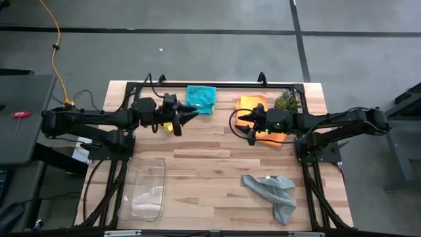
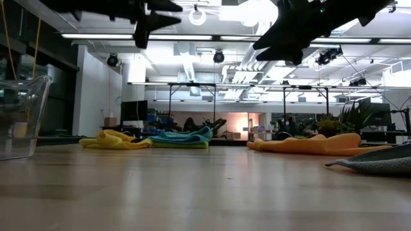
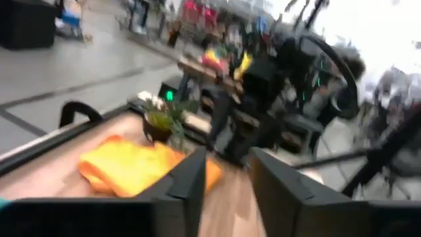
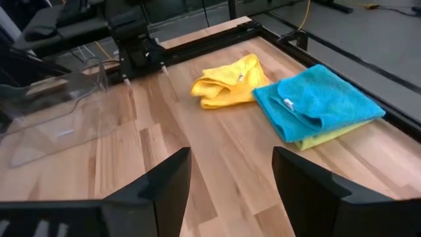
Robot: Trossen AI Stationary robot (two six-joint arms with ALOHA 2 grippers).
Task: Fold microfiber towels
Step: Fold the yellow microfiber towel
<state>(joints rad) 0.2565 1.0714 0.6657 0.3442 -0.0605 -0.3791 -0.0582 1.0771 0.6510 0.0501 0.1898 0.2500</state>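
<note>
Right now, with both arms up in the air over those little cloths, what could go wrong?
The grey towel lies crumpled near the table's front edge, so a sloppy pull might drag it off. The teal towel sits on a lime green one; a claw may pinch both. The plant beside the orange towel could get knocked.

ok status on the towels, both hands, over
Both hands empty, hovering above table: left hand near yellow towel, right hand over orange towel. Grey towel crumpled, unfolded. Nothing blocking.

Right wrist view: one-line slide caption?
Open right gripper above the wooden table, facing a yellow towel, a teal towel on lime, and a clear tray.
</note>
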